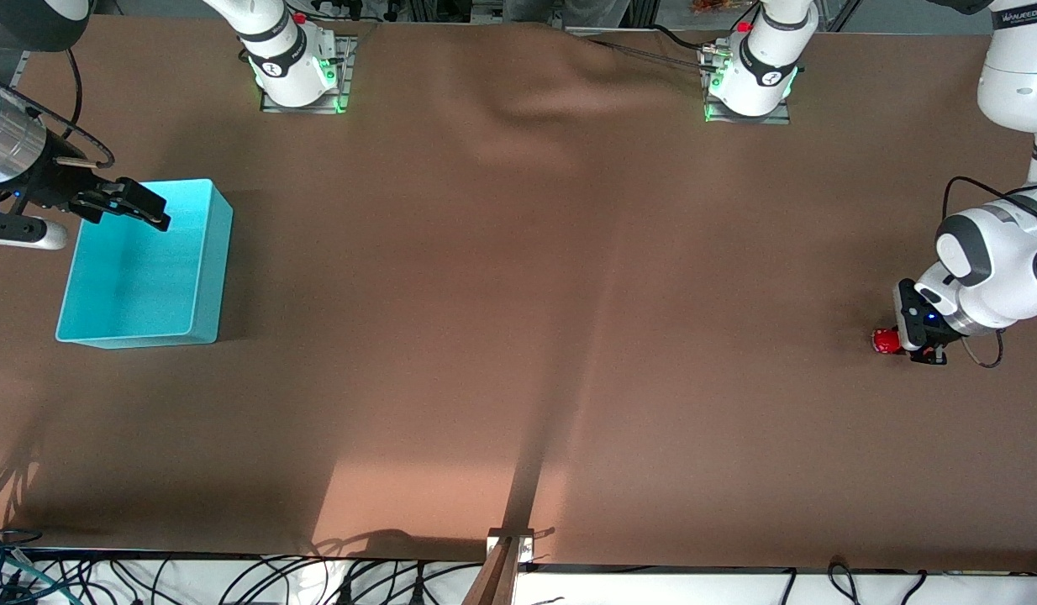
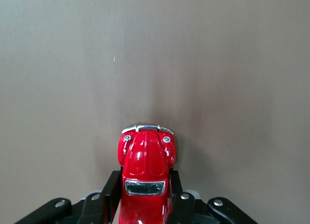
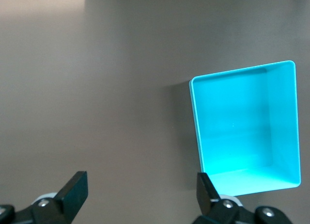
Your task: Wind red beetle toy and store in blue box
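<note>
beetle (image 1: 886, 340): we see it low at the surface (image 1: 518, 336), at the left arm's end, well apart from the box. Whether its wheels touch we can't tell.
left gripper (image 1: 897, 343): fingers (image 2: 110, 190) closed on the beetle's rear half, one each side of the body; nose sticks out free.
why held so: we judge the side grip leaves the wheels clear underneath, so the car can be dragged back along the surface to wind it. Low height fits that.
beetle heading: in the left wrist view (image 2: 147, 168) hood, headlights & chrome bumper point away from the wrist. In the front view nose points toward the right arm's end, i.e. toward the box.
long axis: runs along the table's length, in line w/ the gripper's reach; body looks level, not tilted.
box (image 1: 207, 252): at the right arm's end, open side up, nothing in it as far as we see (image 3: 286, 136).
right gripper (image 1: 123, 206): hangs over the box's rim, fingers (image 3: 72, 187) spread wide, holding nothing. We judge this arm waits.
task state: our read is winding step at hand, storing not yet done.
</note>
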Controlling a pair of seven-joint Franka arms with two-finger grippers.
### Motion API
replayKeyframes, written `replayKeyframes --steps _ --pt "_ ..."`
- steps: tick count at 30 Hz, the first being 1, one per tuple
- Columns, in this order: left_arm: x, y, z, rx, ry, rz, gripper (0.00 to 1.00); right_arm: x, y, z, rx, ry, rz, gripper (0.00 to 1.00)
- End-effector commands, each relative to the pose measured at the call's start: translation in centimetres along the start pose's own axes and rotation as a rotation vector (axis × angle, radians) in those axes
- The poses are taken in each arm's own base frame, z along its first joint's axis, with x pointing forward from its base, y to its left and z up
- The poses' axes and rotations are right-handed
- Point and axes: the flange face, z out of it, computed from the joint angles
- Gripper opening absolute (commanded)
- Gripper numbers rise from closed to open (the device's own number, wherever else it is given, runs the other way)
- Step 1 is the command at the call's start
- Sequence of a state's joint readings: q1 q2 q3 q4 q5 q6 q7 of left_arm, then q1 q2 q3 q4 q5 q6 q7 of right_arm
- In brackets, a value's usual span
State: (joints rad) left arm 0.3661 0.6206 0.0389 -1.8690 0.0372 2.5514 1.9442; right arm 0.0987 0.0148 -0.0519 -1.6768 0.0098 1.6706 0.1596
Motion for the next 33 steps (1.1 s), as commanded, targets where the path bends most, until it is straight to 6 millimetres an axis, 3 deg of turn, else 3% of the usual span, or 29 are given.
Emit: replayKeyframes --steps 1,19,22,23,24,25,26,33 --pt "-2.2 2.0 5.7 -0.073 0.009 0.023 0.1 0.1 0.0 -0.6 0.016 -0.001 -0.009 1.0" --pt "-4.3 1.9 5.5 -0.057 0.001 0.035 0.11 0.1 0.0 -0.6 0.018 -0.002 -0.009 1.0" --pt "-4.3 1.8 5.3 -0.054 -0.001 0.035 0.16 0.1 0.0 -0.6 0.018 -0.002 -0.007 1.0" --pt "-4.2 1.8 5.3 -0.053 0.0 0.036 0.24 0.1 -0.1 -0.6 0.018 -0.002 -0.009 1.0" --pt "-4.2 1.7 5.2 -0.052 0.0 0.036 0.42 0.1 -0.1 -0.6 0.018 -0.002 -0.009 1.0" --pt "-4.2 1.7 5.1 -0.05 0.001 0.035 0.67 0.1 0.0 -0.6 0.018 -0.002 -0.009 1.0" --pt "-4.2 1.6 5.0 -0.05 0.001 0.037 1.0 0.1 0.0 -0.6 0.018 -0.002 -0.007 1.0" --pt "-4.0 1.2 3.7 -0.056 0.008 0.038 1.0 0.1 0.0 -0.6 0.018 -0.002 -0.007 1.0"
